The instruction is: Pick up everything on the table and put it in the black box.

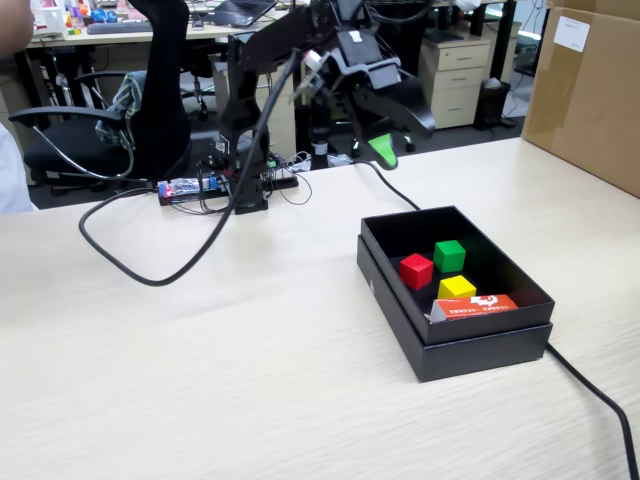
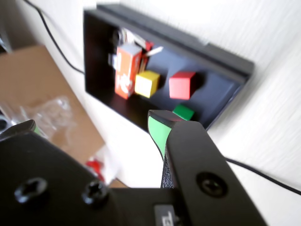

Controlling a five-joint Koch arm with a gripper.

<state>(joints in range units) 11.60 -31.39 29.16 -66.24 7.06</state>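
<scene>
The gripper [image 2: 94,125], jaws apart and empty, hangs above the black box [image 1: 480,350] already holding red cube [image 1: 416,270], green cube [image 1: 449,255], yellow cube [image 1: 457,287] and orange carton [image 1: 478,306]; I'd say its trailing cable [image 1: 150,270] might snag.

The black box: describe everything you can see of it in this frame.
The black box is a shallow, open-topped rectangular box, matte, seemingly cardboard, sitting flat on the light wood table. It seems nested in a second black shell. Inside lie a red cube, a green cube, a yellow cube and an orange carton against the near wall. A black cable passes its corner. The tool hangs apart, above.
</scene>
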